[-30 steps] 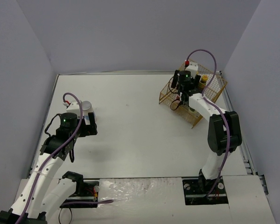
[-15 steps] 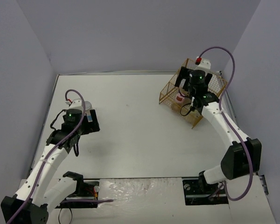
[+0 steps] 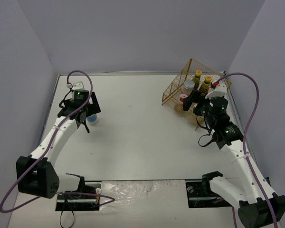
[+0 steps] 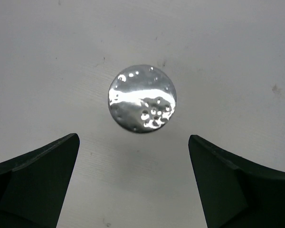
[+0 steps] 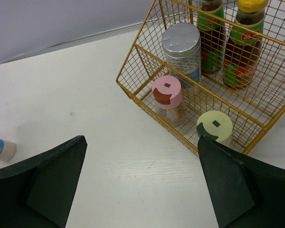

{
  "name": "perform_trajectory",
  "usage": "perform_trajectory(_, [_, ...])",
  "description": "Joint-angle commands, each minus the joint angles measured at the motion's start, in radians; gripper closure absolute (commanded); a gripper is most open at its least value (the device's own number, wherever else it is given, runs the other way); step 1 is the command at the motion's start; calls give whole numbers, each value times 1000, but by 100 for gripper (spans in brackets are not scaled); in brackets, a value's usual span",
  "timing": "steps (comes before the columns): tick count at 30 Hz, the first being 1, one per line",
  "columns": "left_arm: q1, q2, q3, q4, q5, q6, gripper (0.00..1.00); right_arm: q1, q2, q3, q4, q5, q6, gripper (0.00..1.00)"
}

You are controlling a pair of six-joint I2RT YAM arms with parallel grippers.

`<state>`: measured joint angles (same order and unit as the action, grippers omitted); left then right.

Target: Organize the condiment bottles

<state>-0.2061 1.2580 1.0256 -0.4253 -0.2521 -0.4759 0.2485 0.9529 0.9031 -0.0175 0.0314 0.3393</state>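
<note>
A silver-lidded jar [image 4: 142,98] stands alone on the table at the left [image 3: 92,118]. My left gripper [image 4: 133,190] is open and empty above it, with the lid just beyond the fingertips [image 3: 85,113]. The yellow wire basket [image 5: 133,88] holds two yellow-capped dark-red sauce bottles [image 5: 244,40] [image 5: 211,28], a second silver-lidded jar [image 5: 181,47], the pink-lidded shaker [image 5: 167,91] and the green-lidded shaker [image 5: 214,126]. My right gripper [image 5: 142,190] is open and empty over bare table, just in front of the basket [image 3: 195,102].
The basket [image 3: 173,90] stands at the far right, close to the right wall. Grey walls close in the table on the left, back and right. The lone jar also shows at the left edge of the right wrist view [image 5: 0,148].
</note>
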Motion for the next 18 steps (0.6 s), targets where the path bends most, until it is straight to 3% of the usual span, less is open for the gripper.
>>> perform_trajectory(1, [28, 101, 117, 69, -40, -7, 4, 2, -103, -20, 28, -109, 57, 0])
perform_trajectory(12, [40, 258, 202, 49, -22, -25, 20, 3, -182, -72, -9, -145, 52, 0])
perform_trajectory(16, [39, 296, 221, 54, 15, -28, 36, 4, -199, -83, -12, -149, 51, 0])
perform_trajectory(18, [27, 312, 241, 48, 48, -27, 49, 3, -205, -90, -12, -146, 52, 0])
